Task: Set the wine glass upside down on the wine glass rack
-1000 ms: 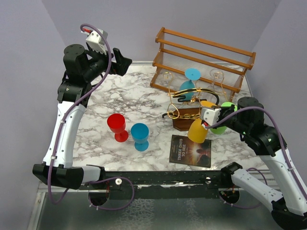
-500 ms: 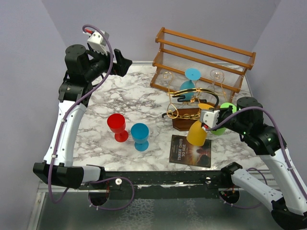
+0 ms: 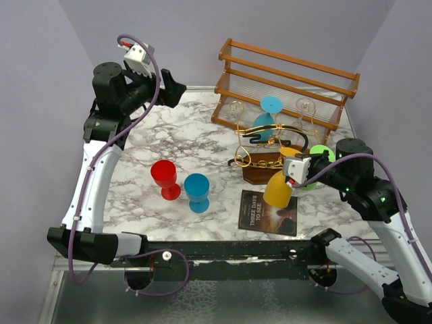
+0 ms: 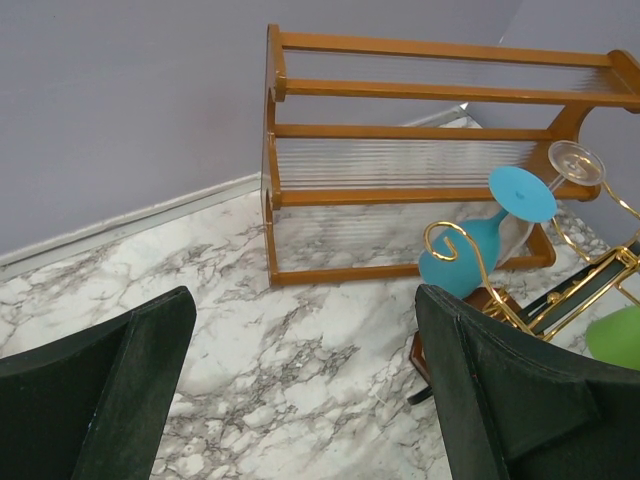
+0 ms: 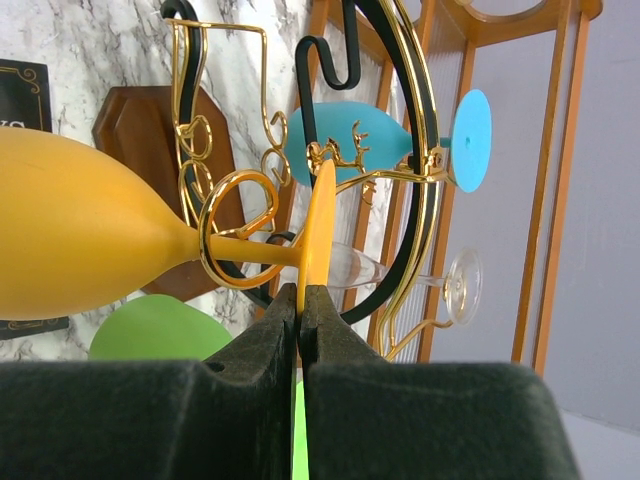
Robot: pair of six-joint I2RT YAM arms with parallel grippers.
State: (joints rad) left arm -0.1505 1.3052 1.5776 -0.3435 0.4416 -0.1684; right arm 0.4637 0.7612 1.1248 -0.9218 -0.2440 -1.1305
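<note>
Fingers (image 5: 250, 345) of your right gripper (image 5: 300, 300) are clamped together on the thin edge of the yellow wine glass's (image 5: 90, 250) foot, as the right wrist view confirms. In that view the stem lies across 1 round gold loop of the wine glass rack (image 5: 235, 230); you cannot tell whether it is seated in the loop. From above, the right gripper (image 3: 297, 167) holds the wine glass (image 3: 277, 189) tilted at the near right side of the wine glass rack (image 3: 260, 174), with the foot toward the rack's wire and the bowl toward the book (image 3: 268, 211). Note 1 teal glass (image 3: 266, 118) hanging upside down on the rack, with 1 clear glass (image 5: 460, 285) beside it. A green object (image 3: 316, 181) sits partly hidden behind the right gripper. Your left gripper (image 3: 172, 86) is raised over the far left corner of the table (image 3: 182, 138), its fingers (image 4: 100, 400) spread wide apart and holding nothing. Also on the table, 1 red glass (image 3: 164, 177) and 1 blue glass (image 3: 197, 191) stand upright just beside each other, and the wooden shelf (image 3: 287, 81) stands behind the rack.
</note>
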